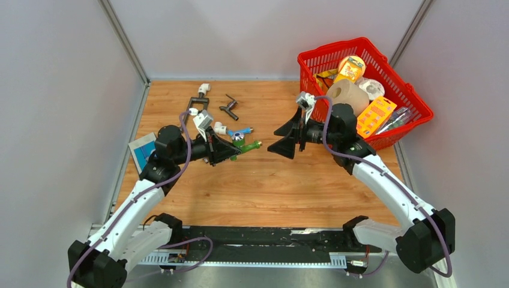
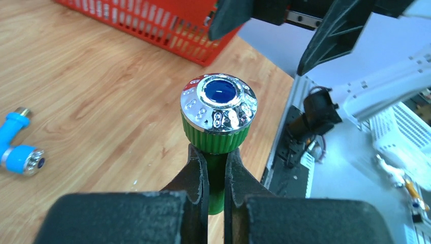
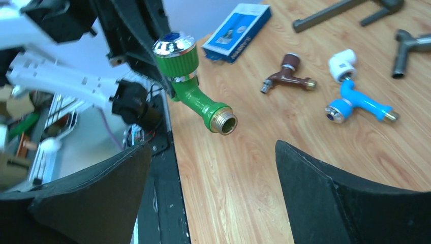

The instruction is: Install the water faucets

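Note:
My left gripper [image 1: 231, 151] is shut on the green faucet [image 1: 246, 147] and holds it above the table, chrome cap facing my left wrist camera [image 2: 218, 114], the fingers [image 2: 195, 173] clamping its stem. My right gripper [image 1: 277, 140] is open and empty, facing the green faucet's brass threaded end [image 3: 223, 123] from a short gap away [image 3: 213, 168]. The blue faucet [image 1: 240, 133] [image 3: 356, 101] lies on the table with a white elbow fitting [image 3: 341, 63] at its end. The brown faucet [image 3: 287, 76] lies near it. The dark grey faucet [image 1: 229, 107] lies farther back.
A red basket [image 1: 414, 99] full of household items stands at the back right. A grey pipe frame [image 1: 198, 102] with white fittings lies at the back left. A blue box [image 1: 143, 150] lies by the left wall.

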Motion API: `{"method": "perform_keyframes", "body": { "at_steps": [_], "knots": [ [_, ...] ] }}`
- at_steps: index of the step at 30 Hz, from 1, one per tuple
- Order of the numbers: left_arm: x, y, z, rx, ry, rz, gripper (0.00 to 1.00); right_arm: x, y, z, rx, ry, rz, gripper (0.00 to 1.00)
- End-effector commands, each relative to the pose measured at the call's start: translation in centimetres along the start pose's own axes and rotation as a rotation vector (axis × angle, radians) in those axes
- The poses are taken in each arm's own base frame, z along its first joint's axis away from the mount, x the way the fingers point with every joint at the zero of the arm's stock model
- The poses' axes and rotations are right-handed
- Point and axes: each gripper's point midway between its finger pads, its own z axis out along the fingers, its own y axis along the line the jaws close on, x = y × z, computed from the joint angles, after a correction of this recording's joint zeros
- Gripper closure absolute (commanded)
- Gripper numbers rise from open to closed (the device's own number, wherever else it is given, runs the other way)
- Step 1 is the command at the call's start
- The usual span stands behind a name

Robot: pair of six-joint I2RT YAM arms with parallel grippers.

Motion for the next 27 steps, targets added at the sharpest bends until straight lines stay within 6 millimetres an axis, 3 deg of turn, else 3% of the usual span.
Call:
{"method": "perform_keyframes", "body": {
  "at_steps": [1, 4, 13, 17, 21, 25, 27],
  "knots": [
    [-1.8, -3.8, -1.2, 0.162, -0.019, 0.147, 1.0, -0.3, 4.7, -0.6, -0.236, 0.026, -0.257, 0.06],
    [-2.4, -5.2, -1.6, 0.215, -0.033, 0.168, 1.0, 0.0, 5.9, -0.3, -0.296, 0.032, -0.319, 0.1],
    [-3.3, -7.0, -2.3, 0.272, -0.05, 0.198, 1.0, 1.0, 9.0, 1.2, -0.436, 0.059, -0.392, 0.23],
    [-3.8, -7.6, -2.4, 0.294, -0.06, 0.205, 1.0, 1.2, 8.9, 1.7, -0.437, 0.064, -0.398, 0.33],
    [-4.1, -8.0, -2.5, 0.305, -0.07, 0.2, 1.0, 1.1, 8.9, 1.8, -0.436, 0.059, -0.41, 0.49],
    [-4.3, -8.3, -2.6, 0.318, -0.075, 0.198, 1.0, 1.2, 8.4, 2.0, -0.422, 0.061, -0.413, 0.5],
    [-4.3, -8.5, -2.7, 0.327, -0.074, 0.198, 1.0, 1.3, 8.0, 2.1, -0.401, 0.061, -0.412, 0.43]
  ]
}}
